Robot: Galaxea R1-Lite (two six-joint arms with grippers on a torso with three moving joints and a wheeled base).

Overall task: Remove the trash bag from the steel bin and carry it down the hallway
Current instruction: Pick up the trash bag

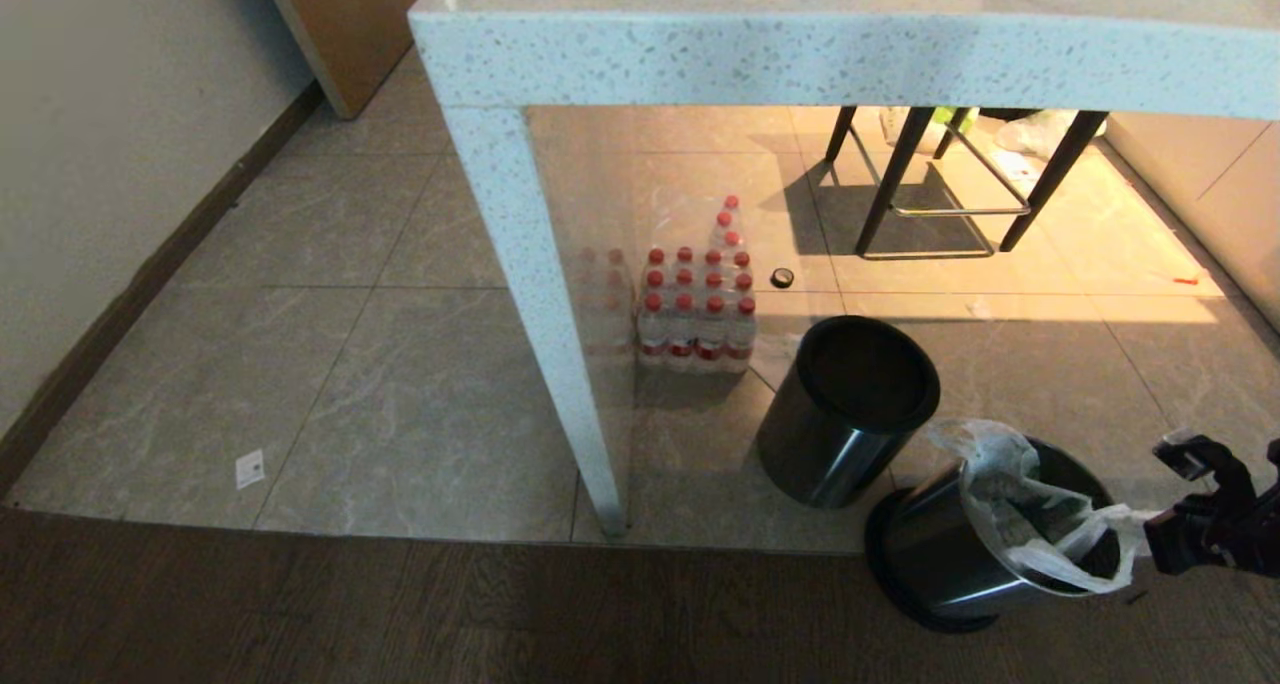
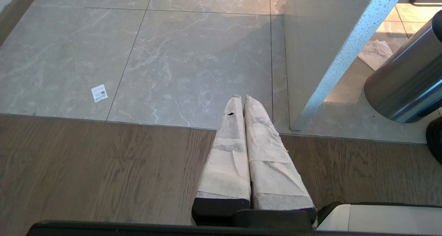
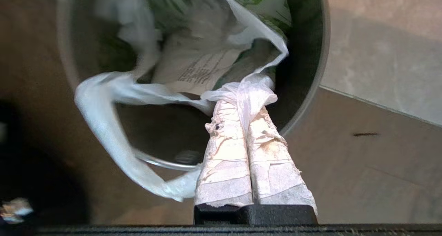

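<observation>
The steel bin (image 1: 930, 554) leans tilted on its black base at the lower right, where the tiles meet the wood floor. The trash bag (image 1: 1010, 509), thin white plastic with green print, lines it and bulges out of the rim. My right gripper (image 1: 1150, 542) is at the bin's right side, shut on a bunched handle of the trash bag (image 3: 193, 67). In the right wrist view the taped fingertips (image 3: 224, 125) pinch the plastic just over the bin's rim (image 3: 310, 91). My left gripper (image 2: 241, 98) hangs shut and empty over the floor. The hallway is out of view.
A darker bin (image 1: 850, 414) stands upright just left of the steel one. A speckled table's leg (image 1: 545, 294) rises beside a pack of red-capped bottles (image 1: 700, 304). A stool (image 1: 940, 184) stands beyond. A wall with skirting (image 1: 130, 294) runs along the left.
</observation>
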